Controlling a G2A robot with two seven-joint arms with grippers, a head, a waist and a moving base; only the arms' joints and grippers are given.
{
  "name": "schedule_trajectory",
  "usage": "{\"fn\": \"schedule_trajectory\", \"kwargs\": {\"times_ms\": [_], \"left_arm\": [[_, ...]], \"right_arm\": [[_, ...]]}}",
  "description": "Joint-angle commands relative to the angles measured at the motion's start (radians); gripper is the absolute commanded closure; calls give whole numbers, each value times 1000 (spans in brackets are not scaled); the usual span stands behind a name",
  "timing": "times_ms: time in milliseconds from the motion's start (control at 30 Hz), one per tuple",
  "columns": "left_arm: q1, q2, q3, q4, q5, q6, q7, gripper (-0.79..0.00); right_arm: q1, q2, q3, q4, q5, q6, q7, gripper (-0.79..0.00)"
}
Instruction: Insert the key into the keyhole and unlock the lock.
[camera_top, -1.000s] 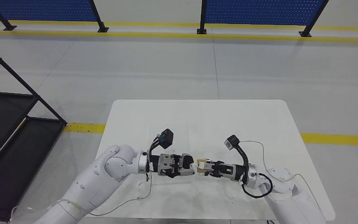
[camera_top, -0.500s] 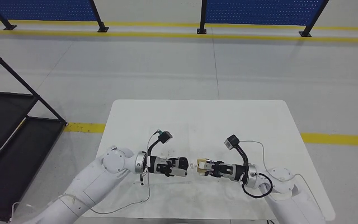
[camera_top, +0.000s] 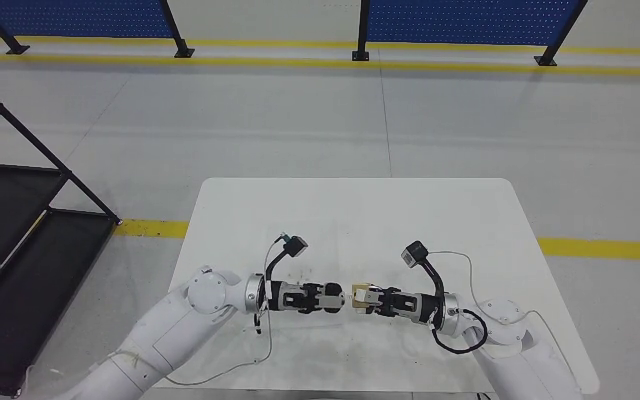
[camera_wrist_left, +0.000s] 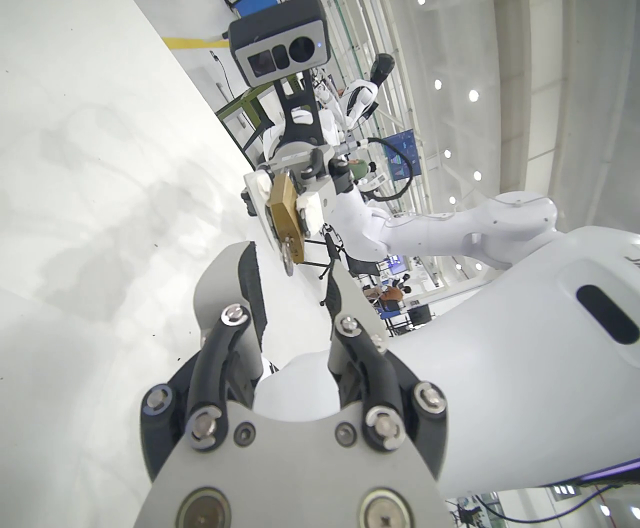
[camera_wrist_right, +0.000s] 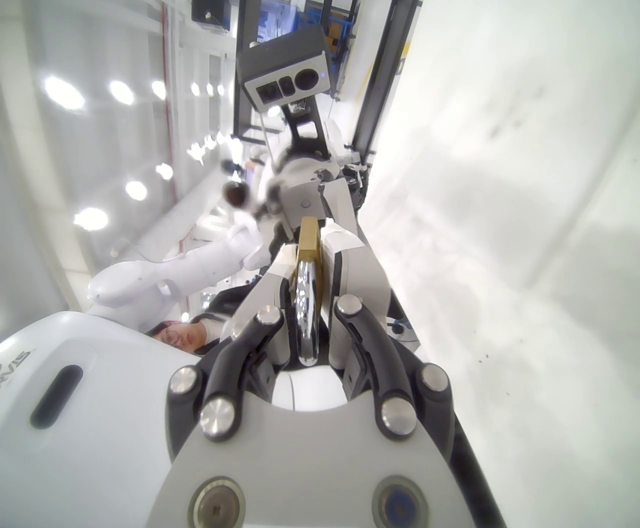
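A brass padlock hangs just above the white table, near its front middle. My right gripper is shut on it. In the right wrist view the white pads clamp the brass body, and the silver shackle points back toward the wrist. A small silver key sticks out of the padlock's lower end. My left gripper faces it, open, its fingertips on either side of the key head with clear gaps.
Both arms meet nose to nose low over the table's front half. A thin cable loops from the right wrist over the table. A black rack stands on the floor left of the table.
The left wrist rolled and its gripper drew back a little from the padlock, then came forward again to the key. The right arm and padlock stayed still.
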Motion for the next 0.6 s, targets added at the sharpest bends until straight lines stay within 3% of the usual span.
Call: {"fn": "schedule_trajectory", "kwargs": {"times_ms": [0, 333, 567], "left_arm": [[2, -2, 0, 3, 4, -5, 15, -259], [8, -9, -9, 4, 7, -20, 39, -142], [11, -13, -10, -2, -11, -12, 23, -132]], "right_arm": [[0, 0, 0, 0, 0, 0, 0, 0], [0, 0, 0, 0, 0, 0, 0, 0], [0, 0, 0, 0, 0, 0, 0, 0]]}}
